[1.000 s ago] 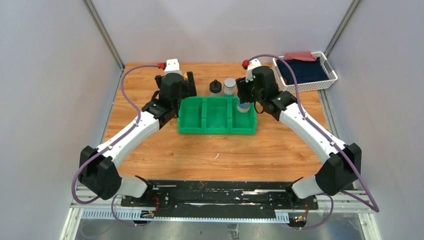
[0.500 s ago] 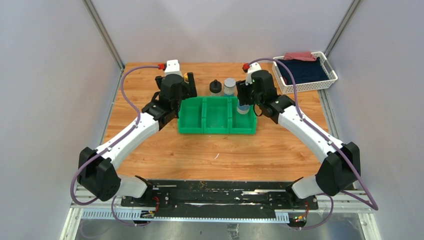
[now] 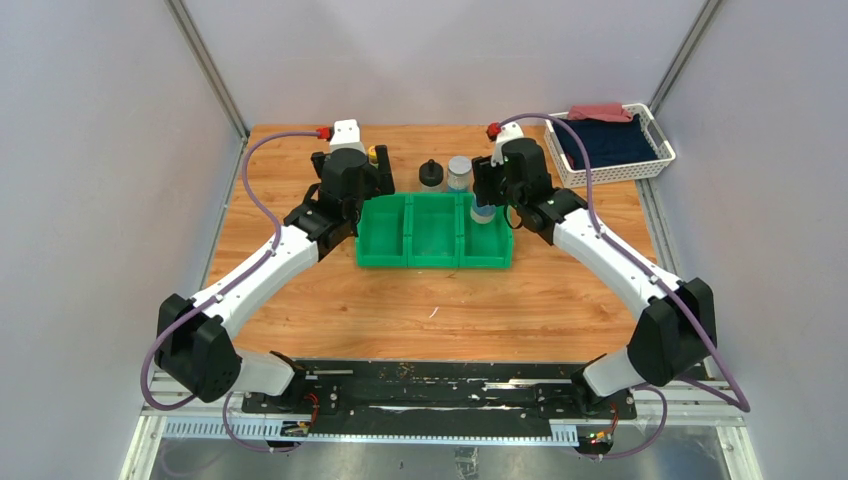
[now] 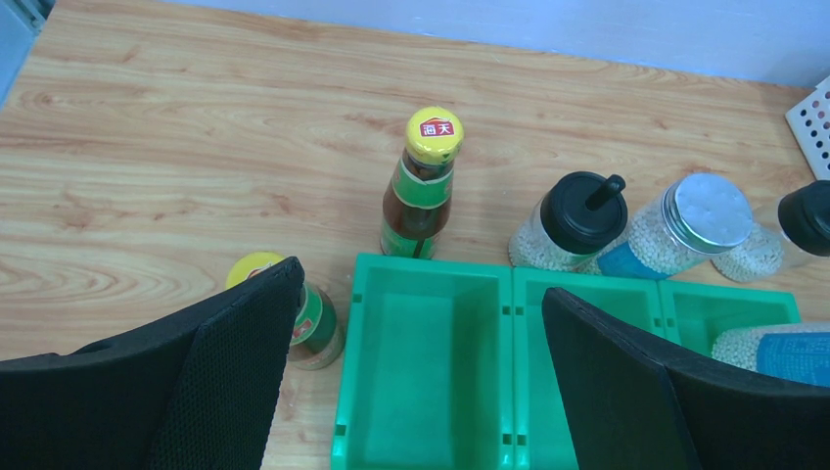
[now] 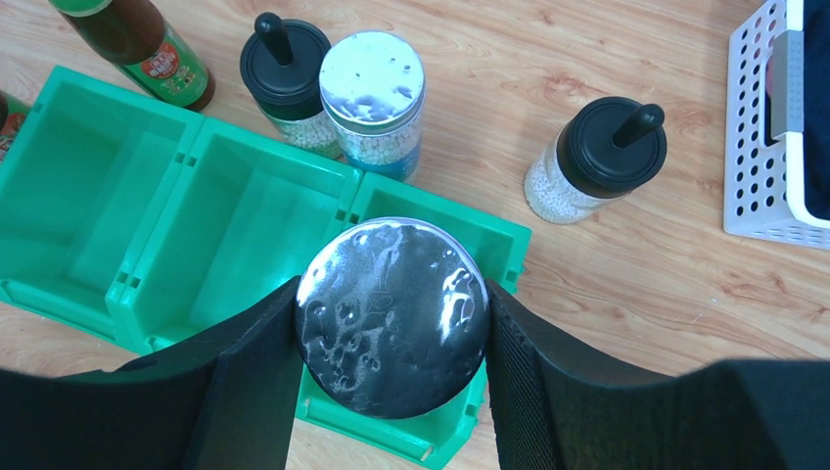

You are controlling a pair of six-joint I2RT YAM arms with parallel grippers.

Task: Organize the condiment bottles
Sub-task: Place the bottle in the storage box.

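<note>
While the right gripper (image 3: 487,203) hugs a silver-lidded shaker (image 5: 391,318) between its two black fingers, the job looks like it is only just starting. The jaws are partly closed and press on both sides of the shaker, up near its lid. The shaker hangs at the far end of the right part of the green bin (image 3: 432,260). I cannot tell if its bottom touches the bin floor.

The left gripper (image 4: 419,294) is spread wide and holds nothing. It hovers over the far left corner of the bin.

Five bottles stand on the table (image 3: 420,320), outside the bin:
- a brown bottle (image 4: 423,186) with a yellow cap, just past the far wall of the left part
- a second brown bottle (image 4: 318,321), just beside the bin's left wall and half hidden by a finger
- a black-knob jar (image 4: 577,220) and a second shaker (image 4: 685,225), close together past the far wall
- the other black-knob jar (image 5: 597,157), off to the far right

No bottle sits in the left or middle part. So I think nothing is truly put away yet — the held shaker must be let go, and then five more need a home, most likely two of a kind in each part.
</note>
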